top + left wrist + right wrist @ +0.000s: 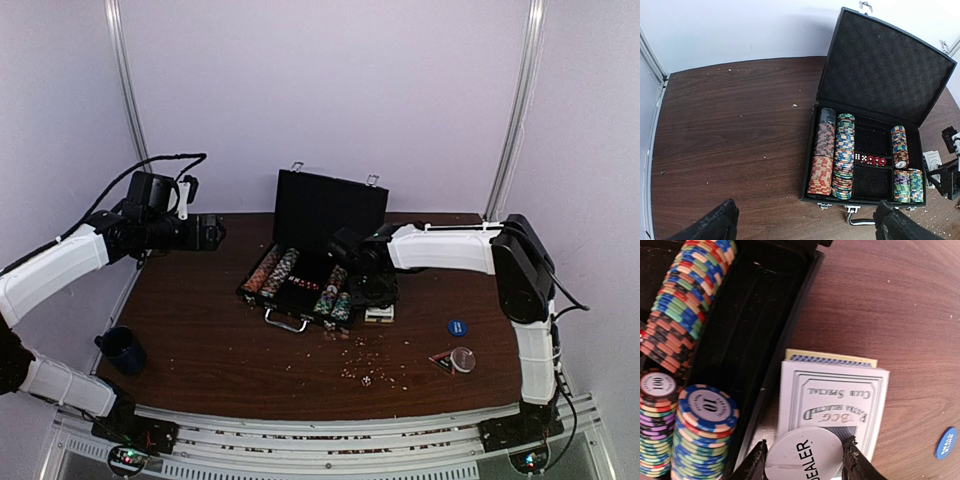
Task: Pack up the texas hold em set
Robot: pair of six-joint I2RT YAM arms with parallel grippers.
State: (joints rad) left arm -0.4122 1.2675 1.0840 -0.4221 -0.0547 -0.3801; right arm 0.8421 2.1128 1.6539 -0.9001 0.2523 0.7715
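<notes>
- Dark blue mug (122, 349) stands near the table's (200, 340) left edge
- Left gripper (805, 222) hangs left of the black case (330, 205), jaws spread wide, holding nothing
- The case lies mid-table, lid upright, with chip rows (842, 155) and red dice (872, 160) inside
- Right gripper (806, 444) pinches the white DEALER button (807, 457) above the card deck box (832, 400), just right of the case
- Blue button (457, 327) lies further right

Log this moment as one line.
left gripper open, empty | right gripper shut on dealer button by card box | case open
</notes>
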